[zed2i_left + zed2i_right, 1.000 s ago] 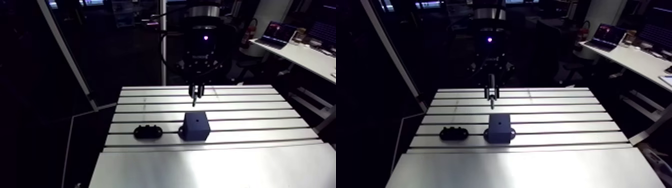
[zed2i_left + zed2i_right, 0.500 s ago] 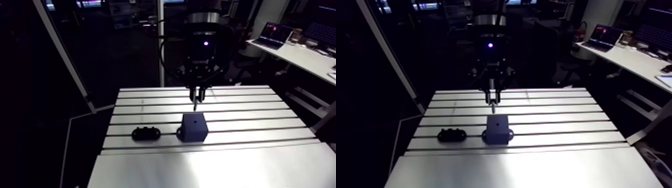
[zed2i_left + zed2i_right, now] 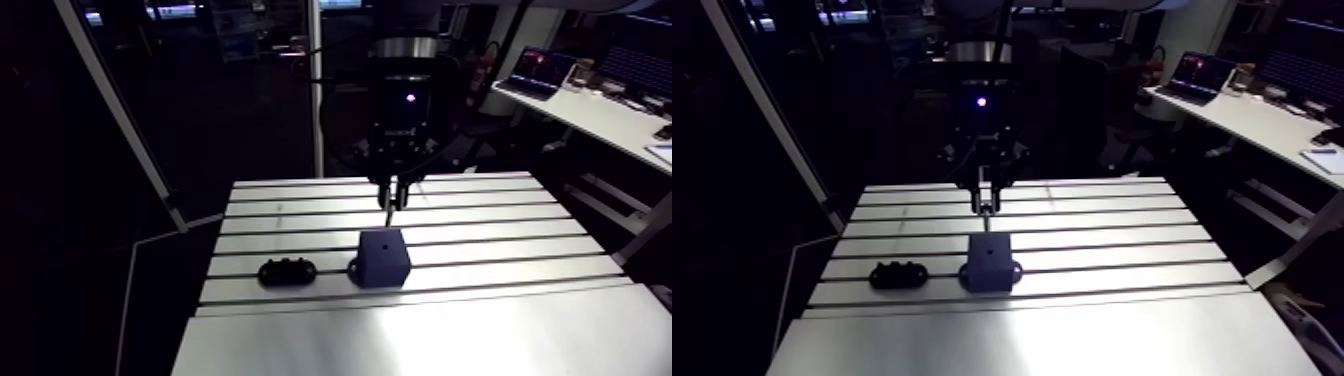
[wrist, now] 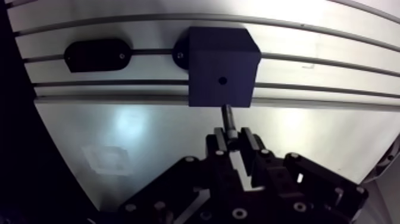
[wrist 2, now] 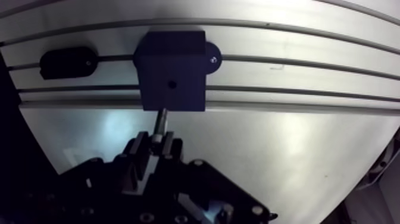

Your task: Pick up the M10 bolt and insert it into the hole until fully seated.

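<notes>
M10 bolt [image 4: 228, 119]: one, slender dark shank, clamped between fingers of gripper [image 4: 233, 136], tip over block [image 4: 223, 65]. One dark blue block, one hole [image 4: 222, 79]. One black oval plate [image 4: 96, 55] beside it on table [image 4: 149, 137].

bolt [image 4: 227, 118]: head visible between the fingertips.
worktop [image 3: 400, 340]: near edge cut off, bottom of arm view.

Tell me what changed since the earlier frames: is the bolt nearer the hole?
The hand, still shut on the M10 bolt, has come down toward the dark block; the bolt's tip is now just short of it, not yet in the hole. Nothing was released. The block and the black oval part beside it kept their places on the slotted table; the wider shift is the camera's.
</notes>
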Controlling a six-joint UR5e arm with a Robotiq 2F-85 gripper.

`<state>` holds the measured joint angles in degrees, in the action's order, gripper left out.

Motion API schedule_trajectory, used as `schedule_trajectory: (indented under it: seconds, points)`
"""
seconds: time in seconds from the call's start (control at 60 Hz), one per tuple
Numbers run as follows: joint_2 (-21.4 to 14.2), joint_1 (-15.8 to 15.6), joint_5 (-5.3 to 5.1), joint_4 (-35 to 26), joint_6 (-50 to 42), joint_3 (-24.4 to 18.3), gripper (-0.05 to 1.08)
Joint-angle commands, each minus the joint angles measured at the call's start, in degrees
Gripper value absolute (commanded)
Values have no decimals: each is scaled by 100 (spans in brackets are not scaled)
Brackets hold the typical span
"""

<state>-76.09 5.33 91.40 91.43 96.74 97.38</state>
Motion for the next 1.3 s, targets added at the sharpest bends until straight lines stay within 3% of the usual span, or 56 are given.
schedule_trajectory:
  seconds: [0.017, 1.3]
  points:
    - [-68, 4, 5, 266, 93, 89, 108]
    - [-24, 92, -3, 450, 86, 365, 108]
